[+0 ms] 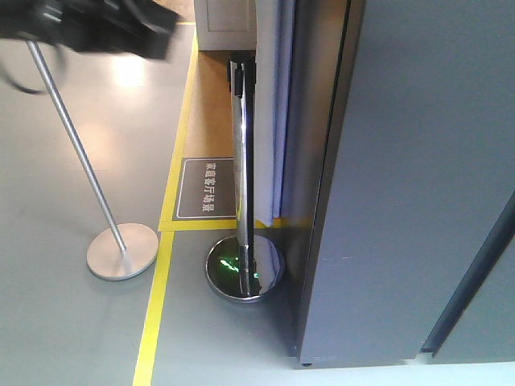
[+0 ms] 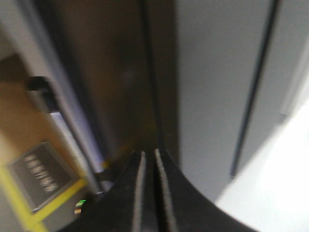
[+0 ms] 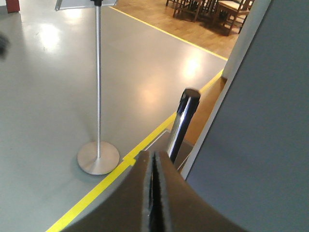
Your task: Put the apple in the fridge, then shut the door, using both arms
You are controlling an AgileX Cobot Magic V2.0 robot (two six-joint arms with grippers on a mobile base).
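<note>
The fridge fills the right of the front view as a tall dark grey box. Only its outside shows, with a dark seam running down between two grey panels. The door lies flat against the body and no white inside is visible. The apple is out of view in every frame. My left gripper is shut with nothing in it, pointing at the fridge's left front corner. My right gripper is also shut and empty, just left of the grey fridge wall. A blurred black arm crosses the top left of the front view.
A chrome barrier post on a round shiny base stands close to the fridge's left side. Further left is a thin sign stand with a flat round foot. Yellow floor tape and a dark floor plate lie between them. Chairs stand far back.
</note>
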